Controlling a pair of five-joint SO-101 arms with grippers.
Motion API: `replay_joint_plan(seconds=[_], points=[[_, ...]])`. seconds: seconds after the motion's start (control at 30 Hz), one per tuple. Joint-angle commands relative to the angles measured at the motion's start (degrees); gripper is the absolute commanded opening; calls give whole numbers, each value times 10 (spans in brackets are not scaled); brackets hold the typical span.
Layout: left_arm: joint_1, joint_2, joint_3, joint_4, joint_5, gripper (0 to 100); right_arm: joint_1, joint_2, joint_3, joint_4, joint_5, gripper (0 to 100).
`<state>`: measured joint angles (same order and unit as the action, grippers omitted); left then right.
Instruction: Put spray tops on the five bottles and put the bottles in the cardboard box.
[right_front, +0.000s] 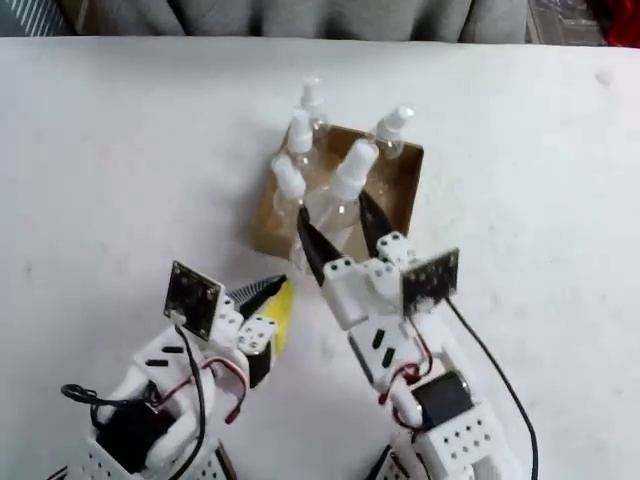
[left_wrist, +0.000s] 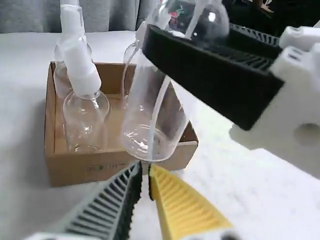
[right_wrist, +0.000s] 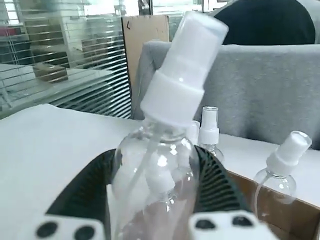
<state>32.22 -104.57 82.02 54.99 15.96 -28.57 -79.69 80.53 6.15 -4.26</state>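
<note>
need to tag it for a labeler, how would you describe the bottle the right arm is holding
Find the cardboard box in the middle of the white table. At its edge nearest the arms, the right gripper clamps one clear spray bottle between black fingers. It alone is held and tilted; the other bottles stand free of any gripper.

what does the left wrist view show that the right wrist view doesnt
Left wrist view, not right: the left claw, shut and empty, and the base of the held bottle by the front wall of the cardboard box.
Right wrist view, not left: that bottle's spray top up close, and window blinds behind.
Both: the right claw gripping the bottle, capped bottles standing in the box, and the white table.
</note>
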Motion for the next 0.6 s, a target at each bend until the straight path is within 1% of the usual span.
replay_joint_plan(seconds=[0.0,0.1,0.2,0.5,0.57], points=[[7,-6,-26,6,-6,19,5,82,-69,-43,-4,15],[7,-6,-47,26,-6,19,1,131,-97,-59,-4,15],[7,-6,-48,27,-7,19,-7,169,-132,-67,-4,15],[2,-6,-47,27,-7,19,-79,309,-240,-65,-5,15],[2,-6,-38,25,-7,19,-91,321,-244,-64,-32,15]])
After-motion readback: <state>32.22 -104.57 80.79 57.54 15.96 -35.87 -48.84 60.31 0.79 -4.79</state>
